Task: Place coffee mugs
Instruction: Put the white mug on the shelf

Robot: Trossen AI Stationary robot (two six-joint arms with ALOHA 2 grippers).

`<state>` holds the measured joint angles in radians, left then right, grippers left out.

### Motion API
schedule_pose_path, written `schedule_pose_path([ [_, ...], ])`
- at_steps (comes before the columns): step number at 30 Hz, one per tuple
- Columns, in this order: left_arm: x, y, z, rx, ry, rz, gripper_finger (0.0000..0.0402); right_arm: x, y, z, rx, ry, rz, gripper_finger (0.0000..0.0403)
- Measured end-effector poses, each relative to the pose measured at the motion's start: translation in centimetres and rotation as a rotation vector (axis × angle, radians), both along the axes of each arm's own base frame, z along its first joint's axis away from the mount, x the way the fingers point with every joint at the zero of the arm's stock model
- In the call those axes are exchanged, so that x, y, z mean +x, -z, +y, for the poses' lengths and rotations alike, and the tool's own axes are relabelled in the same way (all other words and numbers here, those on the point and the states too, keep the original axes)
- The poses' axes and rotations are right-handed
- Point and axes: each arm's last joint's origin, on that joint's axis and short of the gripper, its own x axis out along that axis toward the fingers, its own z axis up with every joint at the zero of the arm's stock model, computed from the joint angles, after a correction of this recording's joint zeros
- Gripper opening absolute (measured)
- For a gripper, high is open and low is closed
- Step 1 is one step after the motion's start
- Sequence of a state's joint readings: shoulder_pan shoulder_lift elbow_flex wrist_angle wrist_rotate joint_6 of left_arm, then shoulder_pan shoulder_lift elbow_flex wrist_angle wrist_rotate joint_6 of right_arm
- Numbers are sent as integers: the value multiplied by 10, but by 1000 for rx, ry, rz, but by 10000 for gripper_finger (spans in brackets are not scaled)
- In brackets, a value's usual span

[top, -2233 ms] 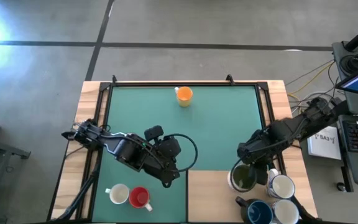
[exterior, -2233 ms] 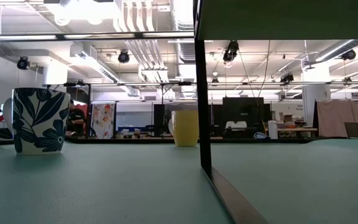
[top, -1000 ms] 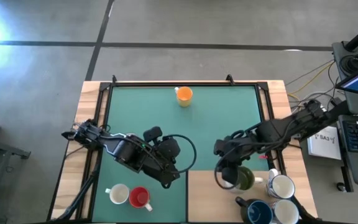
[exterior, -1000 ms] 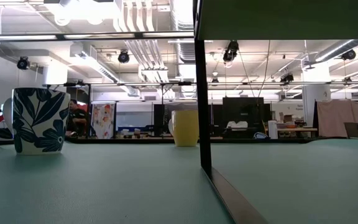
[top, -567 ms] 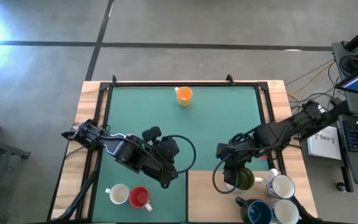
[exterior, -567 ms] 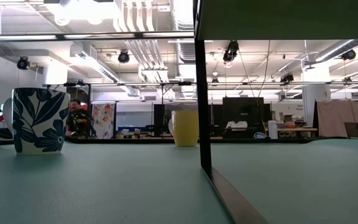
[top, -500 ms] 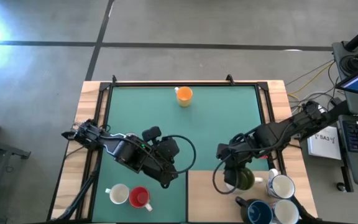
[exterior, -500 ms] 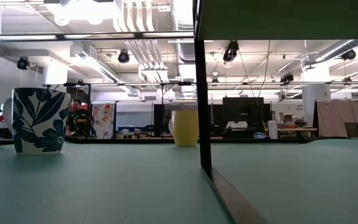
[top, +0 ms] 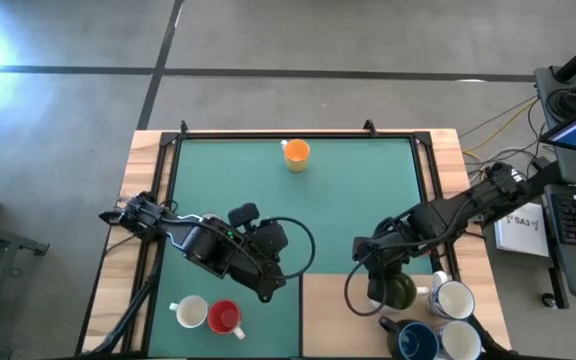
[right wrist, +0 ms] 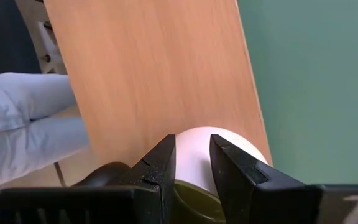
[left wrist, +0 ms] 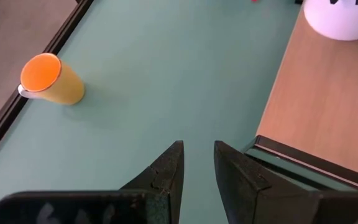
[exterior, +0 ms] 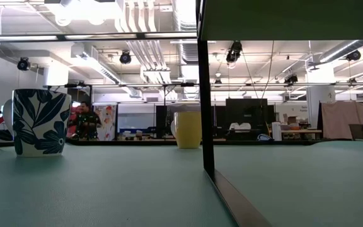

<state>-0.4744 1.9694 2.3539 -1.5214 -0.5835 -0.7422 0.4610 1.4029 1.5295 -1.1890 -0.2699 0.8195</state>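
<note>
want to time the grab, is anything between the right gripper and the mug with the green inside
Nothing visible: the right gripper is already above the green-lined mug, both fingers over its white outer wall.

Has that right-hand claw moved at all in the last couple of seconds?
Yes. In the high view the right gripper has swung from beside the white mugs toward the table's middle, over the mat's edge, with the olive-lined mug still on the wooden board.
</note>
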Motion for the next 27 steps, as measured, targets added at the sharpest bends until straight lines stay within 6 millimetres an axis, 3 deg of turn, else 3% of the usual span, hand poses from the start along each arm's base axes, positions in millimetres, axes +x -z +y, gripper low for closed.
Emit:
schedule_pose_path([
  [27, 0, 0, 0, 3, 0, 6, 71, -6, 0, 2, 104, -85, 88, 89],
])
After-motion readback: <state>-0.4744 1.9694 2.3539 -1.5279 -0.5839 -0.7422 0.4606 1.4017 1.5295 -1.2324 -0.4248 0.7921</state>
